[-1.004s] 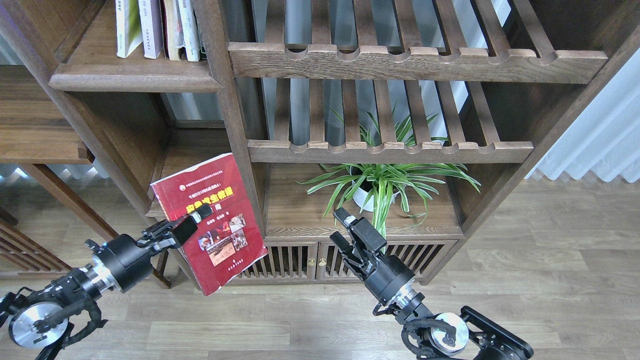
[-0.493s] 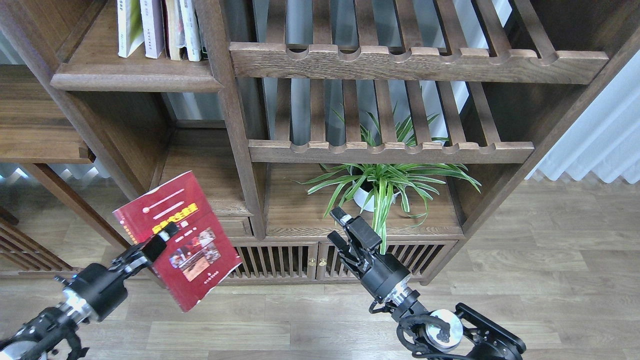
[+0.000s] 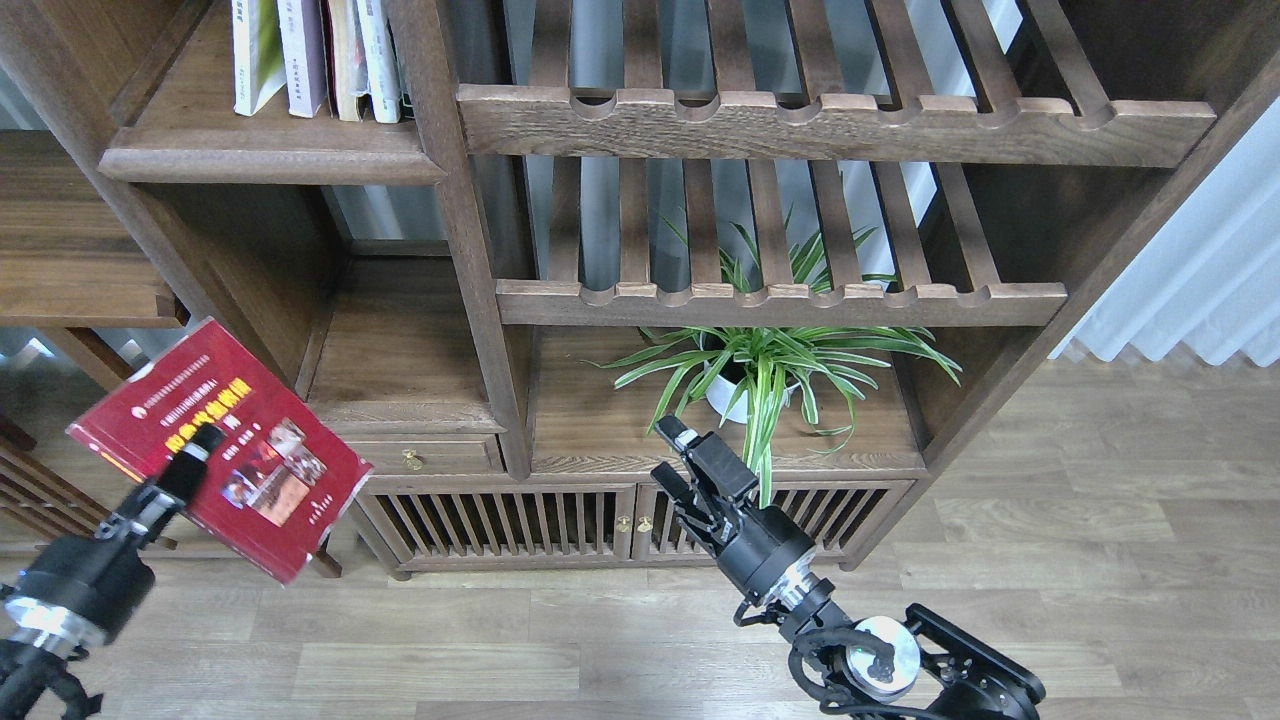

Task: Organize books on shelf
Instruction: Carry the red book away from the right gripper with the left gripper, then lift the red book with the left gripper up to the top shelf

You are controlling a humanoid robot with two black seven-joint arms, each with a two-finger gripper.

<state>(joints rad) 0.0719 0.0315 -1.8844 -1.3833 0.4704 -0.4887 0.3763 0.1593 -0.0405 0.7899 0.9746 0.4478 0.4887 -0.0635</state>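
My left gripper [image 3: 198, 450] is shut on the dark red book [image 3: 262, 470], which has small photos on its cover. It holds the book tilted in the air at the lower left, in front of the bookcase's left side. One finger lies across the cover and the other is hidden behind the book. The shelf [image 3: 270, 152], a solid dark-brown board, is at the upper left. Several books [image 3: 315, 55] stand upright on it, among them a pale lavender one [image 3: 302, 50]. My right gripper [image 3: 668, 455] is open and empty in front of the plant compartment.
A potted spider plant [image 3: 765, 365] stands in the lower middle compartment. Two slatted racks with scalloped rails [image 3: 780, 300] are above it. A low board [image 3: 405, 345] lies under the book shelf. A slatted cabinet door [image 3: 560, 520] and wooden floor are below.
My left gripper has carried the red book left, away from the bookcase's upright. The book has tilted flatter. My right gripper has barely moved.
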